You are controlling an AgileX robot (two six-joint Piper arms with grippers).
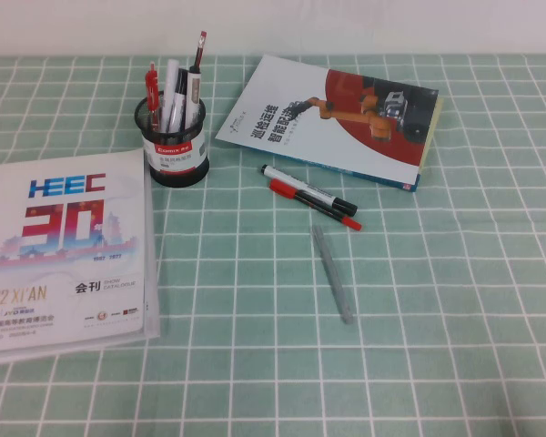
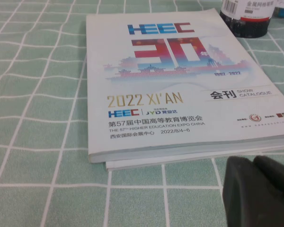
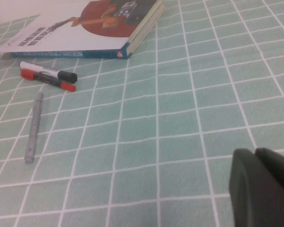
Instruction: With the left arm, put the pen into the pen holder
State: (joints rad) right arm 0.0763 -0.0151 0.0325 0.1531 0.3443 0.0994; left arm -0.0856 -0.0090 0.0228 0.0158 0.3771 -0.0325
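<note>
Your pen (image 1: pixel 332 273) is lying loose on the worktop (image 1: pixel 437 346) just beside two markers (image 1: pixel 309 197), well apart from the pen holder (image 1: pixel 174 137). Both grippers, left (image 2: pixel 258 191) and right (image 3: pixel 262 187), are looking closed, hovering low. You are risking grabbing a marker instead, or jamming against pens crowding the cup.

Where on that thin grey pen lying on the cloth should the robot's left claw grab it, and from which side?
Probably mid-barrel, from straight above, fingers closing across its width. The pen lies flat, alone on the tablecloth, apart from the two markers, so both long sides look free. The left gripper is near the catalogue; the right gripper is over bare cloth.
</note>
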